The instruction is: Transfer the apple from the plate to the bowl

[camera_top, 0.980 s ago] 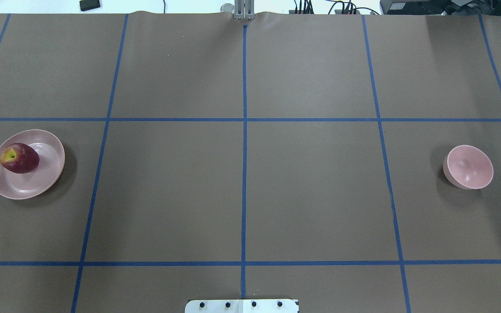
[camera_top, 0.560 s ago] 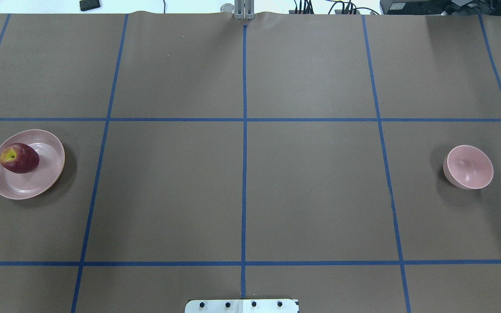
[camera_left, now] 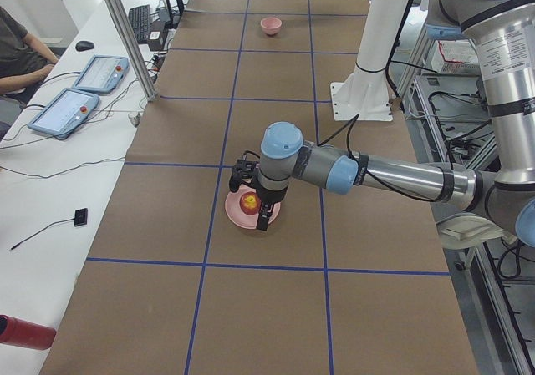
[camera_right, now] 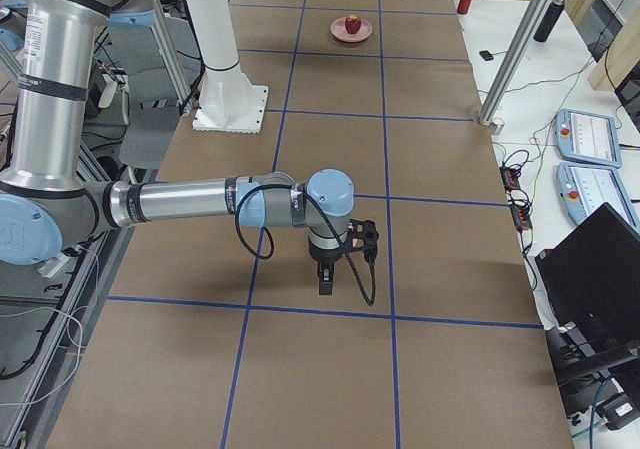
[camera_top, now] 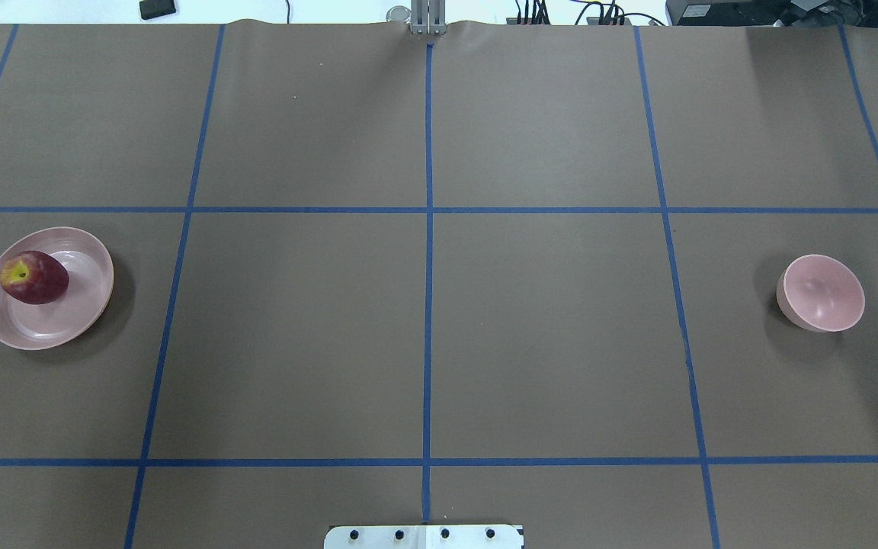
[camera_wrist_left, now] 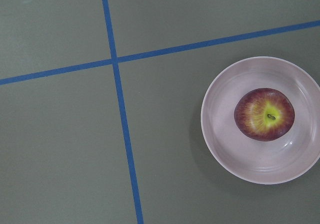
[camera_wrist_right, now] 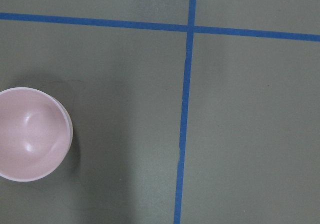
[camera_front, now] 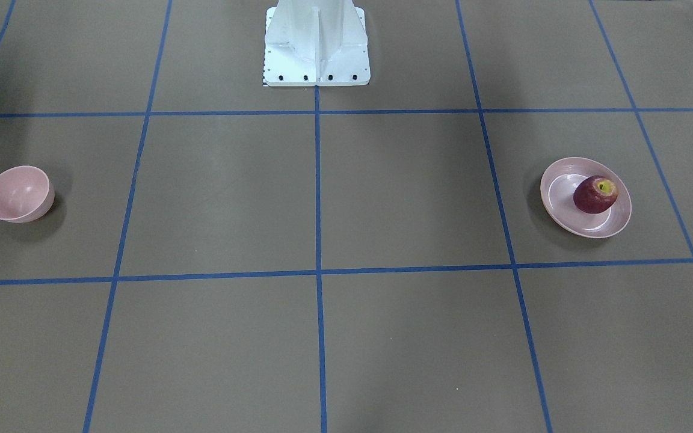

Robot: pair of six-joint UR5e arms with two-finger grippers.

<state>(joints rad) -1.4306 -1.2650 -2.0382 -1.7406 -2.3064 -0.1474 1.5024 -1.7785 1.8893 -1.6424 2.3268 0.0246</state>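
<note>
The dark red apple (camera_top: 33, 277) with a yellow-green stem patch lies in the wide pale pink plate (camera_top: 50, 332) at the table's left; both show in the left wrist view, apple (camera_wrist_left: 264, 114) and plate (camera_wrist_left: 220, 144). The small pale pink bowl (camera_top: 822, 293) stands empty at the far right and shows in the right wrist view (camera_wrist_right: 30, 134). My left gripper (camera_left: 254, 194) hangs high over the plate and my right gripper (camera_right: 326, 274) hangs near the bowl's end. Both show only in side views, and both are open.
The robot's white base (camera_front: 316, 42) stands at the middle of my edge of the table. Blue tape lines (camera_top: 428, 305) divide the brown table cover. An operator (camera_left: 17, 58), tablets (camera_left: 84, 91) and a red bottle (camera_left: 21, 331) are on the white bench beyond the far edge.
</note>
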